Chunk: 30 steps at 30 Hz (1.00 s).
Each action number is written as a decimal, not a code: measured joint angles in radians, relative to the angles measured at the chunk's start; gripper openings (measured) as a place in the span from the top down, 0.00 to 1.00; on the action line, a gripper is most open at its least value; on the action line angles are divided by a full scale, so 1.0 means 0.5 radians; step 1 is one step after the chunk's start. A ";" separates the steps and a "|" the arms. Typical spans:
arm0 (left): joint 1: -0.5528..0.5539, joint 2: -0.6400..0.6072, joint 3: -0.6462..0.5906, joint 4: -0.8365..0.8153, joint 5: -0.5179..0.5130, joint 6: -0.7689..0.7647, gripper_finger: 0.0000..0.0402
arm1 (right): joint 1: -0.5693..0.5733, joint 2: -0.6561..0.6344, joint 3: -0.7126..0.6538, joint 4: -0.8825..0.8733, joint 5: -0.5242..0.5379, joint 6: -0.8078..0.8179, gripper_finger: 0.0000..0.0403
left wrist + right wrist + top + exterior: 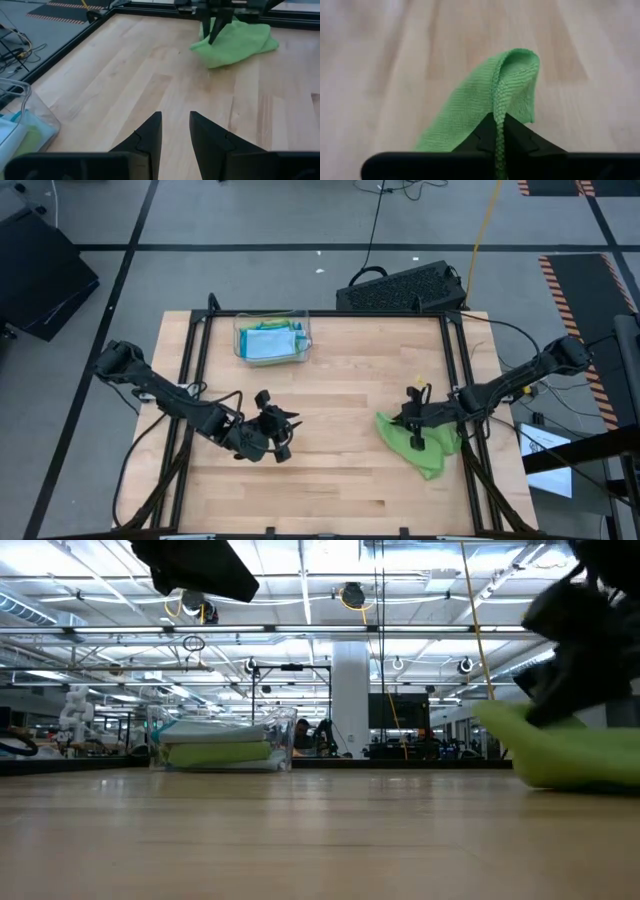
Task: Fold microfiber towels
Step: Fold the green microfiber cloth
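A lime green microfiber towel [428, 452] lies crumpled on the wooden table near its right edge, also visible in the low view [570, 755] and the left wrist view [235, 42]. My right gripper [499, 122] is shut on it, reaching in from the right [416, 432]. My left gripper [175, 130] hovers open over bare wood left of the table's middle [275, 442], with nothing between its fingers. More folded towels, light blue and green, lie stacked in a clear plastic tray [272, 340]. My right gripper pinches a raised fold of the green towel [501, 102] between its two fingers, on the towel's left part. The fingers slant down from the table's right side. The fold arches up just ahead of the fingertips, while the towel's remaining cloth [435, 460] lies slack on the table.
The clear tray [220, 745] stands at the far side, left of centre. Black frame rails [455, 380] run along the table's edges. A dark keyboard-like device [400, 288] sits beyond the far edge. Bare wood [340, 410] lies between the two grippers.
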 joint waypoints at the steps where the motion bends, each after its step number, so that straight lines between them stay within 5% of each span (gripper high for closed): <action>1: 0.003 0.000 0.000 0.004 0.000 0.000 0.75 | 0.000 -0.010 0.000 0.072 0.003 -0.037 0.96; 15: 0.085 0.000 0.000 0.148 -0.003 0.027 0.75 | 0.234 0.155 0.002 1.508 0.216 -0.463 0.98; 30: 0.111 0.240 0.002 0.922 0.009 0.617 0.75 | 0.286 0.554 0.011 2.360 0.372 -0.615 0.98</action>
